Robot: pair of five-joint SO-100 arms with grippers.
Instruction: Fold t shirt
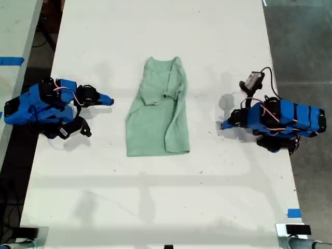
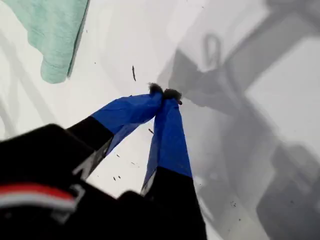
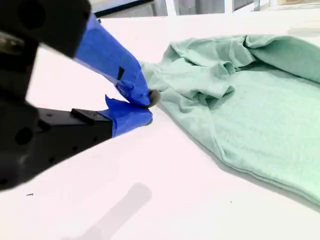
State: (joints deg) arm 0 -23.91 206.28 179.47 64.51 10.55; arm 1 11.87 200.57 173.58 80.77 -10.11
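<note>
The t shirt [image 1: 158,116] is seen lying flat on the white table [image 1: 155,197], just above the centre of the exterior view. It is folded lengthwise into a narrow strip, with the collar toward the top of the frame and the hem toward the bottom. A sleeve is bunched over the upper part.

My first gripper [image 1: 224,124] is found at the exterior view's right, resting low over the table and pointed at the shirt, well apart from it. Its jaws are pressed together with nothing between them.

My second gripper [image 1: 107,100] is placed at the exterior view's left, level with the bunched sleeve. Its tips are drawn nearly together, and nothing is held.
</note>
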